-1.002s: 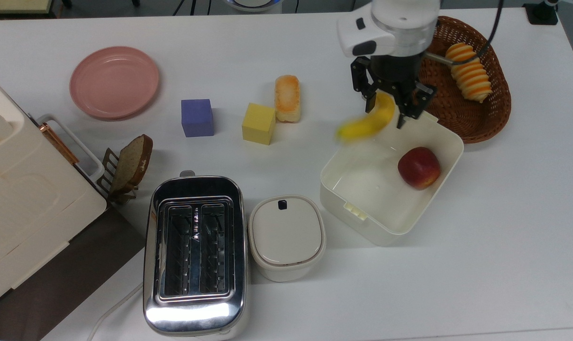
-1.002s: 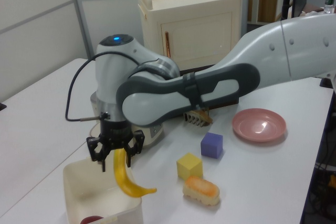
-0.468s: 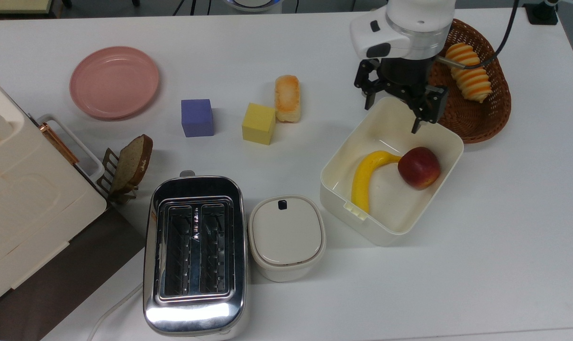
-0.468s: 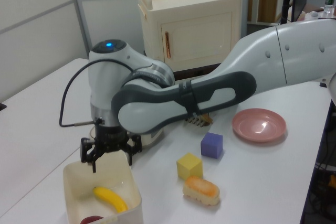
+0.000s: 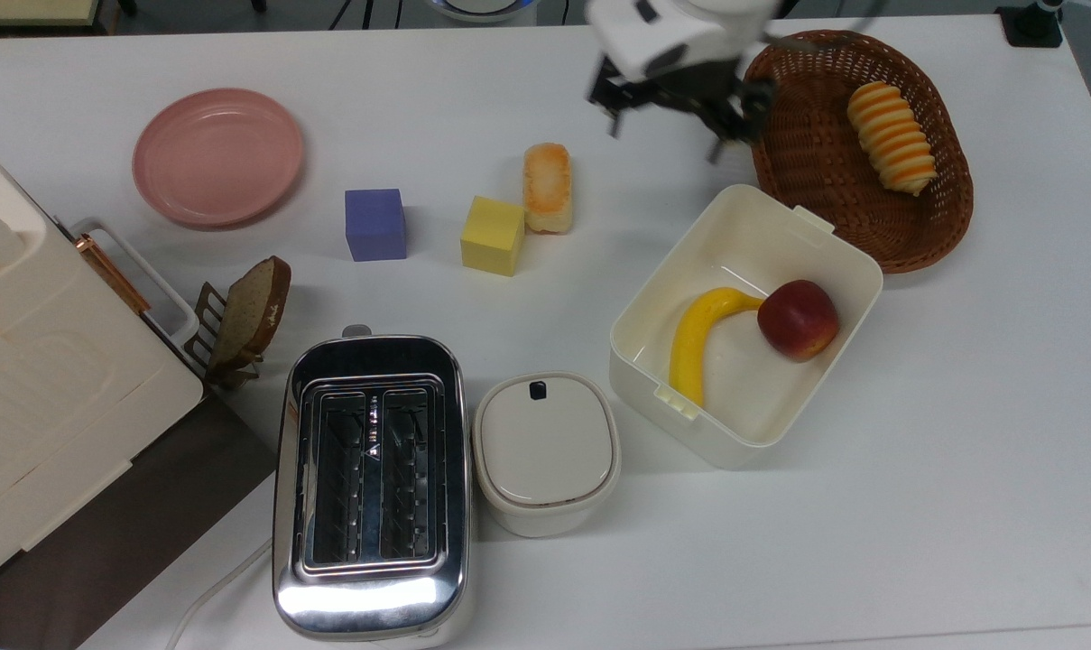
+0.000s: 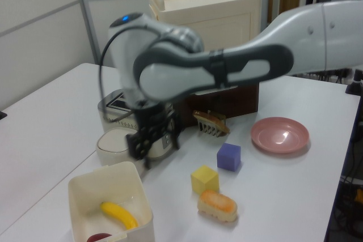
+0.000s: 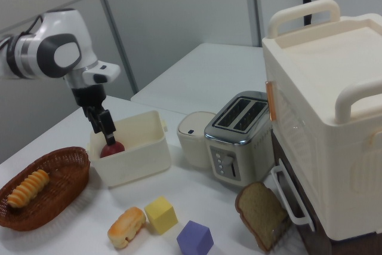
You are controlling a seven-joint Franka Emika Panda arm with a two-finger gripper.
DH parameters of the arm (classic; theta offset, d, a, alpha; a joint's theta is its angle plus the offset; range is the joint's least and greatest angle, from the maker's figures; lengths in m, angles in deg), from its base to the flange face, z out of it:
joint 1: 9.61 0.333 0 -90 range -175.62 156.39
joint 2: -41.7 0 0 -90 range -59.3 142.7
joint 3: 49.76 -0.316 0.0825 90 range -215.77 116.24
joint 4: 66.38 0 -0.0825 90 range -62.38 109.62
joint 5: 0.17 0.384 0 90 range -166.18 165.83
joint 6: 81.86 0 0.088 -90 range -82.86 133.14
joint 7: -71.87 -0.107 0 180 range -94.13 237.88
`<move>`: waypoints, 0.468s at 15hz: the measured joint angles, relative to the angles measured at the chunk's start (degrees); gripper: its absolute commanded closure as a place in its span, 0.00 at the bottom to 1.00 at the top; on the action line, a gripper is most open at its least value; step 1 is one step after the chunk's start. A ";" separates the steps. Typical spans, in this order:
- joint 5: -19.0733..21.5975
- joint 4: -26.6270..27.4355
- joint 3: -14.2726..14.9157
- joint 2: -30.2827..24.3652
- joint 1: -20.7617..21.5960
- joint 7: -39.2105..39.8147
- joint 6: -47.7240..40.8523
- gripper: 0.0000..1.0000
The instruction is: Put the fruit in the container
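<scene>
- The hand (image 5: 662,122) hangs above the table (image 5: 960,451), its two fingers spread apart and holding nothing; in the top view it is beyond the container's far edge, beside the wicker basket's left rim.
- In the left view the hand (image 6: 152,143) is above the table between the container and the toaster; in the right view the hand (image 7: 102,125) is in front of the container's far-left corner.
- The container (image 5: 838,262) sits on the table just beside the wicker basket (image 5: 807,153); whether the two touch I cannot tell.
- The banana (image 5: 694,338) lies flat on the container's floor, curved, one end near the latch-tab side and the other end touching or just beside the apple (image 5: 798,320).
- In the left view the banana (image 6: 119,215) lies in the container (image 6: 99,182) with a sliver of the apple (image 6: 100,237) at the bottom edge.
- In the right view the apple (image 7: 112,147) shows over the container (image 7: 140,150) wall.
- A striped pastry (image 5: 892,138) lies in the basket.
- In the top view, left of the container stand a lidded white pot (image 5: 545,451) and a toaster (image 5: 371,483).
- Farther off are a bun (image 5: 547,187), a yellow block (image 5: 493,236), a purple block (image 5: 375,224) and a pink plate (image 5: 217,155).
</scene>
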 measured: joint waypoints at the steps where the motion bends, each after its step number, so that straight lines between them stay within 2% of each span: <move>1: -0.13 0.00 0.07 -0.99 -1.61 3.92 -2.32 0.00; 3: -1.18 0.06 0.25 -2.78 -6.38 13.15 -5.30 0.00; 7: -2.96 0.86 0.37 -3.05 -13.42 20.83 -5.77 0.00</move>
